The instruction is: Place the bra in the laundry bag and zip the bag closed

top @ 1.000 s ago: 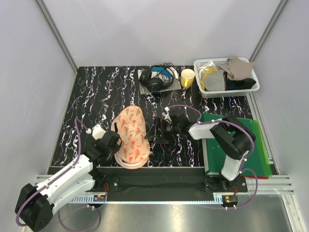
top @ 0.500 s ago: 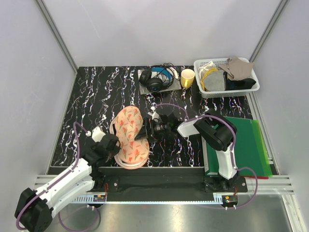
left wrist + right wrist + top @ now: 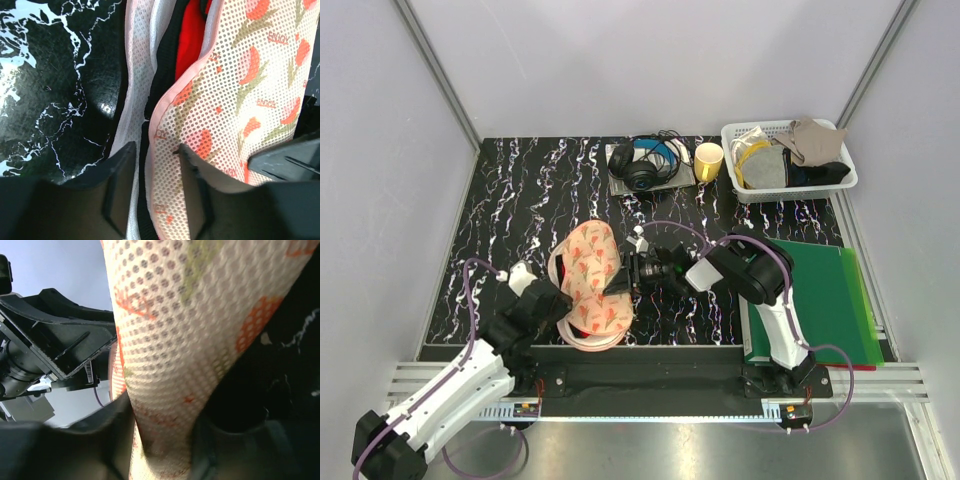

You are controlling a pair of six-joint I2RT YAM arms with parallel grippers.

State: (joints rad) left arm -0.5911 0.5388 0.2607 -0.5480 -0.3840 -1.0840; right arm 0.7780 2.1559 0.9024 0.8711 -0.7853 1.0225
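Note:
The peach-pink printed laundry bag (image 3: 592, 278) lies on the black marbled table between both arms. Its near end gapes, and inside it the red bra (image 3: 188, 41) with a black strap (image 3: 159, 95) shows in the left wrist view. My left gripper (image 3: 558, 306) (image 3: 155, 150) is at the bag's near-left rim, jaws apart, with the rim and strap loose between the fingers. From the right, my right gripper (image 3: 624, 277) (image 3: 162, 422) has its jaws pressed on a fold of the bag's mesh (image 3: 165, 340).
At the back of the table are black-and-blue headphones (image 3: 642, 165), a yellow cup (image 3: 708, 160) and a white basket (image 3: 798, 191) with cloths. A green folder (image 3: 835, 300) lies at the right, under the right arm.
My right gripper has swung left to the bag and closed on its right edge. My left gripper has opened off the bag's near rim. The bag has shifted slightly.

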